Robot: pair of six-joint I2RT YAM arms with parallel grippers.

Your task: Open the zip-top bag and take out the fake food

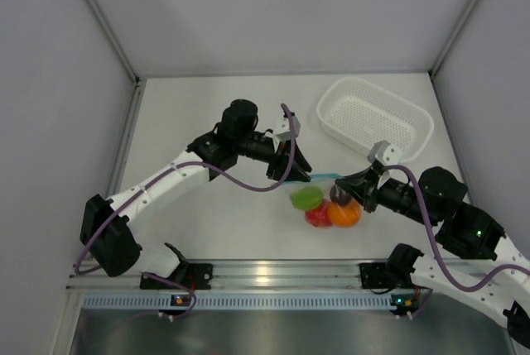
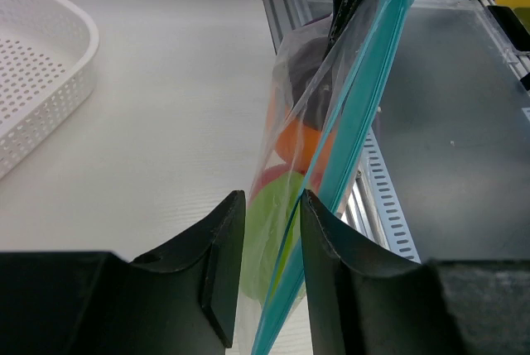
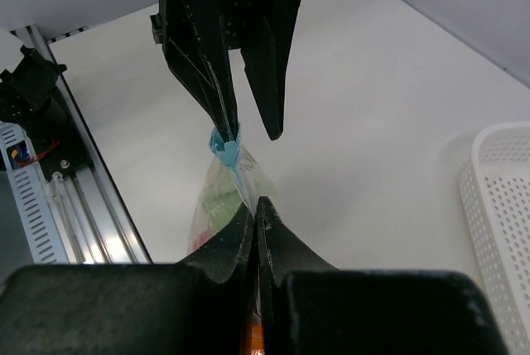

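The zip-top bag (image 2: 310,115) is held up on edge over the near half of the table (image 1: 207,231), a little right of its middle and apart from the white perforated basket (image 1: 377,119) in the far right corner. Its teal zip strip (image 2: 364,98) is uppermost, and the fake food, a lime-green piece (image 1: 306,198), red ball (image 1: 316,218), orange ball (image 1: 344,213) and dark maroon piece (image 2: 308,69), is bunched in the lower part. The right gripper (image 3: 252,206) is fully closed, pinching one end of the bag's top edge, while the left gripper (image 1: 290,175) stands partly open astride the other end, one finger (image 3: 217,98) touching the strip's corner and the other apart from it, clamping nothing.
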